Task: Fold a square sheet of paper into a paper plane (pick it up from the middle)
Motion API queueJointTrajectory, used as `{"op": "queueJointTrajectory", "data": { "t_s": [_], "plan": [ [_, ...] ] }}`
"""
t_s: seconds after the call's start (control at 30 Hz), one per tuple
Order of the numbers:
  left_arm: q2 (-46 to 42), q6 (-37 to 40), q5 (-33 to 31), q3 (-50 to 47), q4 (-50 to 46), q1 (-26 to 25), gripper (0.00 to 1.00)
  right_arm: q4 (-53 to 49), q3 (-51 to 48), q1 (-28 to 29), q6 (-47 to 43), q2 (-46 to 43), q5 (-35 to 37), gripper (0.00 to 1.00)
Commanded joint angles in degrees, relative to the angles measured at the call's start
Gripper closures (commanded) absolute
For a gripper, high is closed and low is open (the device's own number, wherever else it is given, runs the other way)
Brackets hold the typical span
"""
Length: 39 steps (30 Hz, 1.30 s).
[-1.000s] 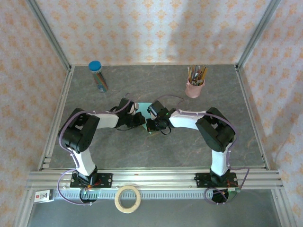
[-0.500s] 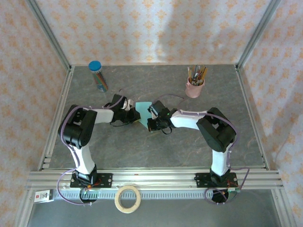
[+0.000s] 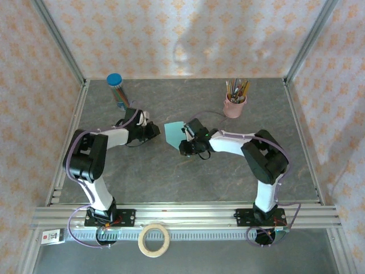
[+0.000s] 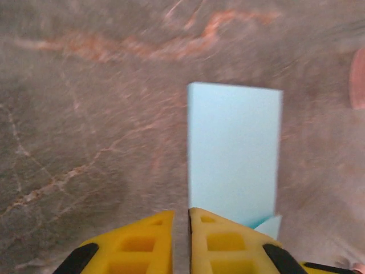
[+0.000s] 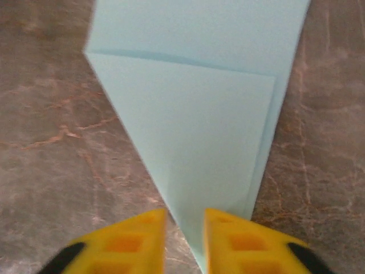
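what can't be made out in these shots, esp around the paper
- Right wrist view: pointed tip of the paper meets the bottom edge beside the right tool; contact unclear.
- Left wrist view: blurred; the left tool hides the paper's near end.
- Top view: the right arm covers the paper's right edge; pencils in the pink cup too small to count.

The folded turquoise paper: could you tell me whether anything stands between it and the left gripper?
Nothing visible does. The paper lies flat on the table just ahead of the left gripper, with no object between them.
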Motion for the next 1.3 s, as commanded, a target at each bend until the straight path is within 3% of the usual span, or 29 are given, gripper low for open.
{"op": "queueJointTrajectory", "data": {
  "t_s": [0.0, 0.1, 0.2, 0.5, 0.77, 1.1, 1.27],
  "plan": [
    [-4.6, -1.1, -1.6, -0.4, 0.2, 0.1, 0.80, 10.8, -3.4, -0.2, 8.6, -6.1, -3.4, 0.65],
    [-6.6, -2.5, -1.8, -1.9, 1.3, 0.1, 0.76, 16.9, -6.2, -0.2, 13.6, -8.0, -3.1, 0.55],
    [-8.2, -4.5, -0.8, -4.0, 3.2, 0.1, 0.63, 21.3, -9.2, -0.1, 18.8, -9.6, 0.4, 0.51],
    [-9.0, -10.6, 3.9, -8.3, 9.7, 0.0, 0.36, 17.4, -4.3, -0.2, 25.9, -4.0, 3.4, 0.54],
    [-9.6, -12.5, 4.9, -11.9, 13.6, -0.7, 0.01, 15.5, -3.2, -0.3, 30.0, -0.1, 3.4, 0.58],
    [-10.5, -9.2, 1.4, -10.1, 8.3, -5.0, 0.01, 13.8, -3.1, -0.9, 31.6, 3.3, 2.7, 0.59],
    [-8.5, -9.5, 3.5, -9.3, 8.2, -6.0, 0.04, 16.6, -6.7, -2.1, 33.1, 2.9, 0.3, 0.60]
  ]
}}
